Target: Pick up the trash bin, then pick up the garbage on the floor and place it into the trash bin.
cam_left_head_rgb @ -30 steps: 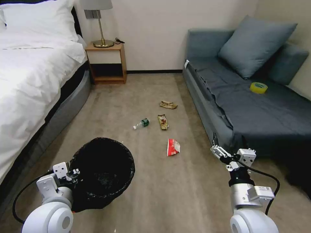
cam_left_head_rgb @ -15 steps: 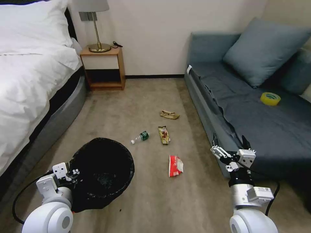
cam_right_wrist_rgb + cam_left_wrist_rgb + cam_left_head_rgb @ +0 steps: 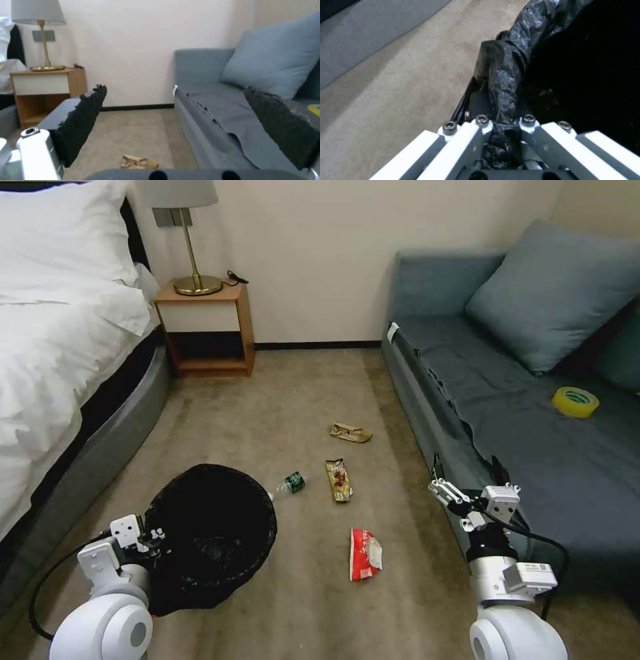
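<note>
Beige carpet (image 3: 267,400) covers the floor of a bedroom, running between a bed (image 3: 60,347) with white sheets along the robot's left and a grey-blue sofa (image 3: 520,427) along its right, up to a cream wall (image 3: 313,253) with a dark skirting strip. A large grey-blue cushion (image 3: 560,293) leans in the sofa's far corner, and a wooden nightstand (image 3: 203,330) stands against the wall beside the bed, carrying a brass lamp (image 3: 190,240). Near the robot on its left is the trash bin (image 3: 210,533), round and lined with a crinkly black bag, held at its left rim by the left gripper (image 3: 152,537); the left wrist view shows the fingers clenched on the bunched bag at the rim. The right gripper (image 3: 467,473) hangs low in front of the sofa's edge, its dark-padded jaws spread wide with nothing between them. The litter lies on the carpet between bin and sofa: a red-and-white wrapper (image 3: 365,553) nearest the robot, a brown-gold wrapper (image 3: 339,480) farther on, a small bottle (image 3: 288,483) with a green label just off the bin's right rim, and a crumpled tan wrapper (image 3: 350,433) farthest away. A yellow roll of tape (image 3: 575,401) rests on the sofa seat.
</note>
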